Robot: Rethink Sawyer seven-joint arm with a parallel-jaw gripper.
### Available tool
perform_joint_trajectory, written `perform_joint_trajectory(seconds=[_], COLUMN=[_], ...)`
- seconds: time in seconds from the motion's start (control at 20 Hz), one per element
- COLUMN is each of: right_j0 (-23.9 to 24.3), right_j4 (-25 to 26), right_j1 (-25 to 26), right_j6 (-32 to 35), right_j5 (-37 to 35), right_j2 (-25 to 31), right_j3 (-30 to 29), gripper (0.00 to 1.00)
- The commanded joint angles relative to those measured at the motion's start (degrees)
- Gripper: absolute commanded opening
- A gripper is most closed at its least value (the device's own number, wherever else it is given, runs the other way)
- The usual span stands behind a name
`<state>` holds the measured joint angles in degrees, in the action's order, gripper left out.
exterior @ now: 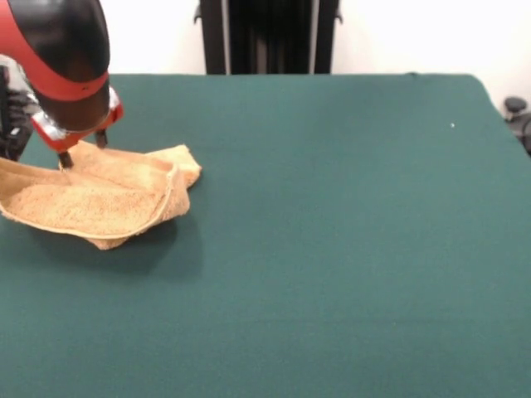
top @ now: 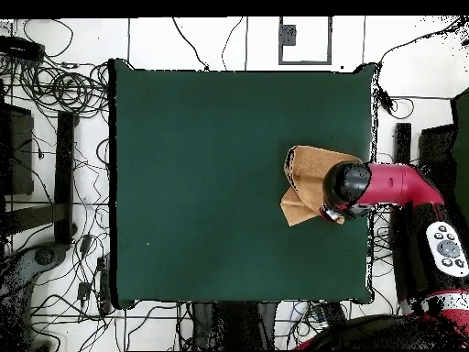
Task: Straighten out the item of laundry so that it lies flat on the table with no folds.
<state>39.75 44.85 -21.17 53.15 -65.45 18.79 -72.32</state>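
The golden tan towel [exterior: 99, 199] lies crumpled and folded over itself at the left side of the green table [exterior: 332, 215]. One flap is doubled over, with a raised fold along its right side. My gripper [exterior: 83, 149] hangs from the red and black arm right over the towel's far edge. Its two dark fingertips stand apart, and the left one touches the cloth. In the overhead view the towel [top: 307, 179] sits near the table's right edge [top: 201, 183], partly hidden under the arm, with the gripper [top: 332, 213] at its lower right part.
The towel's left end reaches the picture's left edge in the front view, near the table's side edge. The robot's black pedestal [exterior: 267, 37] stands behind the far edge. Cables and equipment [top: 55, 183] lie on the floor around the table.
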Motion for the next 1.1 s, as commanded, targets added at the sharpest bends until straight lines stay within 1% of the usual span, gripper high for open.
perform_joint_trajectory(seconds=[0.05, 0.4, 0.5, 0.65, 0.75, 0.85, 1.1], right_j0=[-2.6, -1.8, -0.7, 1.9, 3.0, 4.0, 7.3], right_j4=[4.5, 3.6, 2.3, 0.5, 0.1, -1.3, -6.5], right_j1=[-2.7, -1.6, -1.5, -1.1, -0.4, -0.5, -0.2], right_j6=[-4.3, -2.7, -3.7, -3.9, -4.0, -4.2, -3.6], right_j5=[-1.5, 2.3, 3.3, 7.0, 8.0, 8.4, 11.9], right_j2=[-3.7, -3.8, -2.8, -1.0, -0.2, 1.1, 5.1], right_j3=[-3.6, -6.7, -7.9, -10.0, -9.7, -9.7, -11.8], gripper=[1.0, 1.0, 1.0, 1.0, 1.0, 1.0, 1.0])
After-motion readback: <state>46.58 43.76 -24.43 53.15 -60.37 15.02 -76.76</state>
